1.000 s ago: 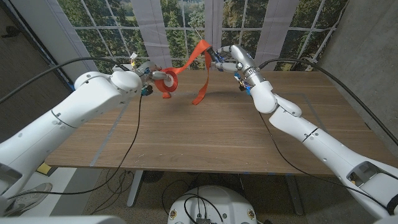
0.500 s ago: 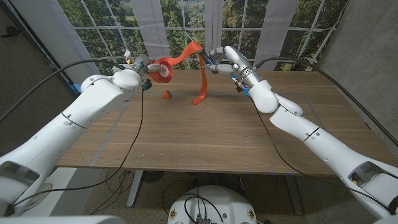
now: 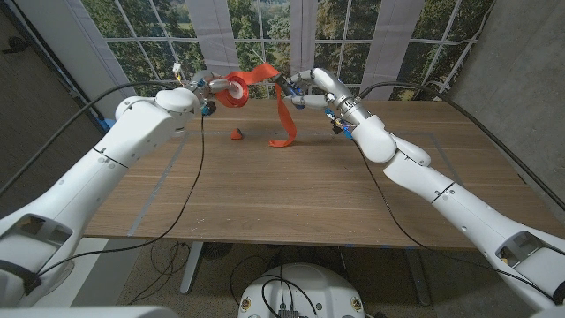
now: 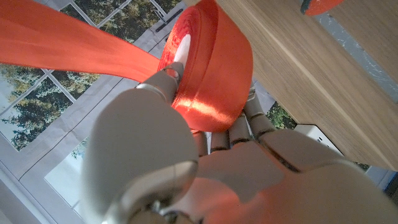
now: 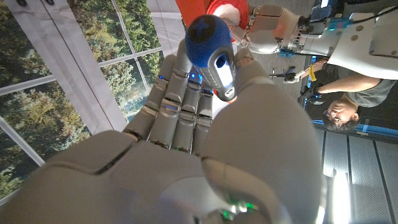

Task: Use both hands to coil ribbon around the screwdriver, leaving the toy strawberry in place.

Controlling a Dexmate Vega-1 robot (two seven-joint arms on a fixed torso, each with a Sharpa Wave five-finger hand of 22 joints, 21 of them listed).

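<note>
While left hand (image 3: pixel 214 87) grips ribbon (image 3: pixel 237 90), right hand (image 3: pixel 305 88) holds screwdriver (image 5: pixel 210 55).

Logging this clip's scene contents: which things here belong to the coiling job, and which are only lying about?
Job: ribbon roll in the left hand; screwdriver in the right hand.
Lying about: toy strawberry on the table; person behind.

No text, label, brand, number or sign can be read in any of the three views — the ribbon roll (image 4: pixel 211 68) and the screwdriver handle (image 5: pixel 211 53) show plain surfaces, and the small markings on the robot's arms are too blurred to make out.
</note>
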